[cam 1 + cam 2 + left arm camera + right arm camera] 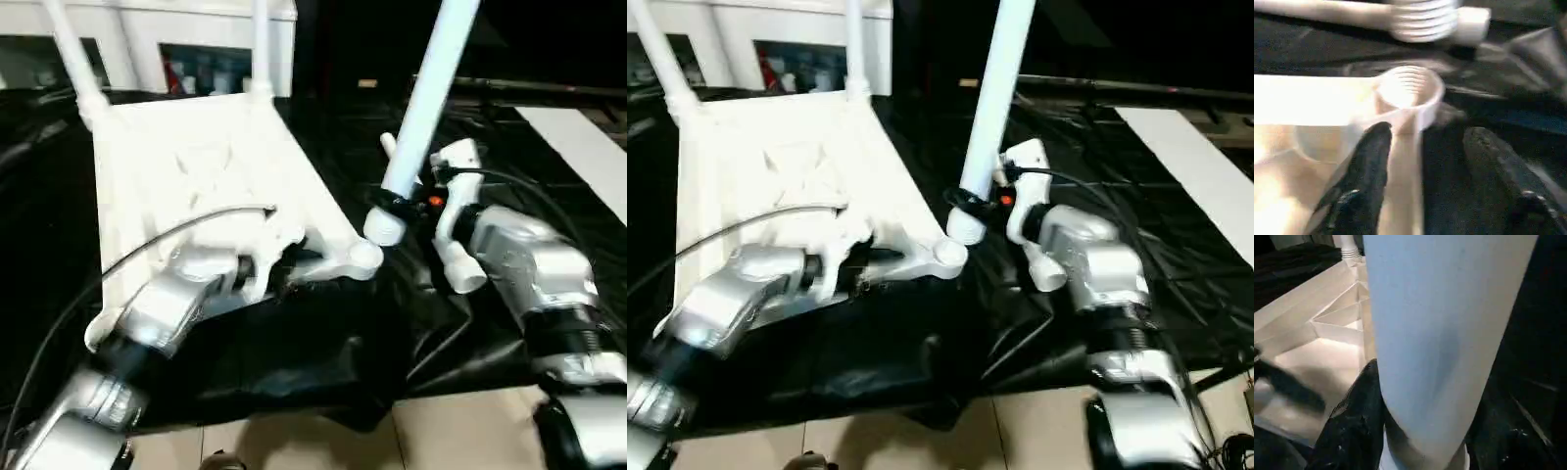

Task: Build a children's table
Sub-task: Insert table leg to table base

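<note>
The left pincer straddles the near rim of the upturned tabletop beside its empty corner socket. Just beyond, the right pincer clenches a loose leg, its threaded end beside that socket.

No lettering, label, brand mark or number can be read anywhere in these views.
</note>
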You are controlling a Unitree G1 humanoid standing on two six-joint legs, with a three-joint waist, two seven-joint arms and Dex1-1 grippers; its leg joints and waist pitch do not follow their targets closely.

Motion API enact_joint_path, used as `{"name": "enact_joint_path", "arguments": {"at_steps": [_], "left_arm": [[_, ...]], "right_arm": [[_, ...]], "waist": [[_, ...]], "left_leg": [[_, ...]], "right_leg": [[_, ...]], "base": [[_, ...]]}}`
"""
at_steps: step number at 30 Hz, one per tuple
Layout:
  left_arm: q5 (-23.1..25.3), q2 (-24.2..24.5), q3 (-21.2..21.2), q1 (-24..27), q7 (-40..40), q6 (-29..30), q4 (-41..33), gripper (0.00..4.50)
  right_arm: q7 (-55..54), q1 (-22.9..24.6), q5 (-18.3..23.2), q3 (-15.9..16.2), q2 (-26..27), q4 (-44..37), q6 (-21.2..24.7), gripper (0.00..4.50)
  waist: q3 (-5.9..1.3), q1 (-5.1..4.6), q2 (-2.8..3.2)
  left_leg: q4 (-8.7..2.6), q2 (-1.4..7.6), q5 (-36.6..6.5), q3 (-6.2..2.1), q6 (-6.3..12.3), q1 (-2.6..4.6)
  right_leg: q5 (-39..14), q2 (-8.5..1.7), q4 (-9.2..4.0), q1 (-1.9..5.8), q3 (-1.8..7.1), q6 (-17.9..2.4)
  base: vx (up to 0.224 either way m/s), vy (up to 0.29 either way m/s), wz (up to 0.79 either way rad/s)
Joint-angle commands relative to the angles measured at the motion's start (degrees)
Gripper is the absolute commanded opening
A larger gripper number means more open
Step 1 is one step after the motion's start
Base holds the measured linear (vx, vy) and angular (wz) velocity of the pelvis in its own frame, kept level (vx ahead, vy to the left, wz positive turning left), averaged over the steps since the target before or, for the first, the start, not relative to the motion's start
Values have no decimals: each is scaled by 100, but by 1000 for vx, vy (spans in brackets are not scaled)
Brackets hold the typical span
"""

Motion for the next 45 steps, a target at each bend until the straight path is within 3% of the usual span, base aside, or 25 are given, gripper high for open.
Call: {"name": "enact_joint_path", "arguments": {"at_steps": [1, 2, 3, 6, 7, 13, 23, 29, 32, 35, 36, 37, 38, 39, 40, 41, 44, 45], "left_arm": [[165, -51, -119, -58, 63, 42, 147, 251], [174, -52, -119, -62, 65, 44, 155, 226], [287, -58, -135, -121, 77, 95, 260, 223], [495, -85, -175, -228, 32, 104, 498, 217], [507, -100, -183, -249, 3, 83, 550, 203], [616, -128, -314, -368, 2, 86, 735, 137], [866, -110, -474, -298, -309, -64, 827, 63], [971, -52, -524, -293, -362, -136, 943, 24], [935, 25, -369, -241, -443, -110, 864, 10], [774, 198, -250, -136, -704, -106, 661, 4], [667, 429, -263, 62, -1111, -307, 456, 0], [575, 563, -282, 204, -1378, -379, 306, 0], [575, 563, -282, 204, -1378, -379, 306, 0], [512, 682, -299, 339, -1556, -399, 154, 0], [398, 806, -292, 552, -1766, -548, -65, 0], [363, 839, -287, 625, -1816, -606, -145, 0], [367, 879, -223, 852, -1618, -588, -361, 0], [399, 885, -213, 899, -1552, -609, -414, 0]], "right_arm": [[-37, 44, -31, 73, -25, -39, -92, 186], [-42, 47, -35, 78, -23, -36, -100, 186], [-65, 98, -39, 102, 3, -98, -93, 186], [-73, 192, -51, 138, 28, -245, -42, 186], [-65, 211, -66, 151, 22, -272, -33, 186], [-76, 292, -93, 172, -1, -414, 31, 186], [-62, 468, -58, 190, -52, -654, 145, 186], [-53, 457, -39, 181, -39, -682, 180, 186], [42, 456, 80, 136, 5, -700, 225, 186], [204, 424, 288, 62, 59, -689, 319, 186], [396, 385, 435, 47, 72, -668, 411, 186], [503, 368, 474, 74, 68, -646, 441, 186], [503, 368, 474, 74, 68, -646, 441, 186], [594, 353, 500, 107, 68, -615, 471, 186], [730, 344, 471, 213, 61, -559, 459, 186], [774, 350, 459, 250, 54, -553, 454, 186], [837, 253, 318, 448, 149, -338, 371, 186], [884, 217, 313, 515, 185, -288, 389, 186]], "waist": [[-461, 5, 87], [-462, -5, 80], [-466, -7, 141], [-460, -24, 167], [-460, -15, 213], [-468, -18, 231], [-471, -19, 259], [-466, -26, 258], [-467, -31, 217], [-465, -41, 215], [-461, -52, 206], [-454, -63, 164], [-452, -69, 193], [-439, -77, 185], [-446, -78, 194], [-441, -73, 161], [-419, -59, 152], [-409, -58, 100]], "left_leg": [[-326, 8, 7, 11, -81, 27], [-327, 7, 4, 11, -62, 21], [-318, 8, 8, 7, -36, 17], [-324, 17, -102, 10, -13, 27], [-319, 16, -92, 6, -11, 30], [-313, 19, -101, 7, 6, 23], [-317, 24, -93, -1, 39, 16], [-323, 27, -125, -3, 39, 18], [-322, 25, -84, 3, 67, 12], [-330, 30, -63, -2, 118, -3], [-334, 39, -72, 1, 132, 6], [-345, 39, -93, 1, 164, -4], [-349, 52, -116, -3, 160, -2], [-347, 48, -128, 22, 156, 25], [-345, 54, -116, 11, 149, 17], [-352, 64, -80, 9, 181, 2], [-362, 70, -129, 40, 189, 35], [-365, 65, -131, 55, 199, 32]], "right_leg": [[1521, -409, -278, 427, 247, -1329], [1463, -410, -280, 428, 250, -1338], [1384, -429, -281, 418, 258, -1356], [1187, -419, -315, 402, 257, -1361], [1175, -422, -313, 390, 256, -1368], [1249, -412, -310, 383, 255, -1440], [1319, -421, -307, 386, 252, -1463], [1183, -425, -319, 380, 252, -1428], [1260, -425, -313, 384, 255, -1462], [1242, -435, -307, 387, 255, -1471], [1203, -437, -311, 370, 250, -1466], [1106, -446, -312, 378, 252, -1461], [1050, -454, -309, 369, 251, -1454], [948, -432, -330, 330, 250, -1434], [958, -439, -310, 343, 250, -1446], [927, -454, -302, 344, 249, -1436], [695, -446, -322, 300, 246, -1406], [568, -450, -335, 296, 248, -1381]], "base": [[0, 0, 0], [0, 0, 0], [0, 0, 0], [0, 0, 0], [0, 0, 0], [0, 0, 0], [0, 0, 0], [0, 0, 0], [0, 0, 0], [0, 0, 0], [0, 0, 0], [0, 0, 0], [0, 0, 0], [0, 0, 0], [0, 0, 0], [0, 0, 0], [0, 0, 0], [0, 0, 0]]}}
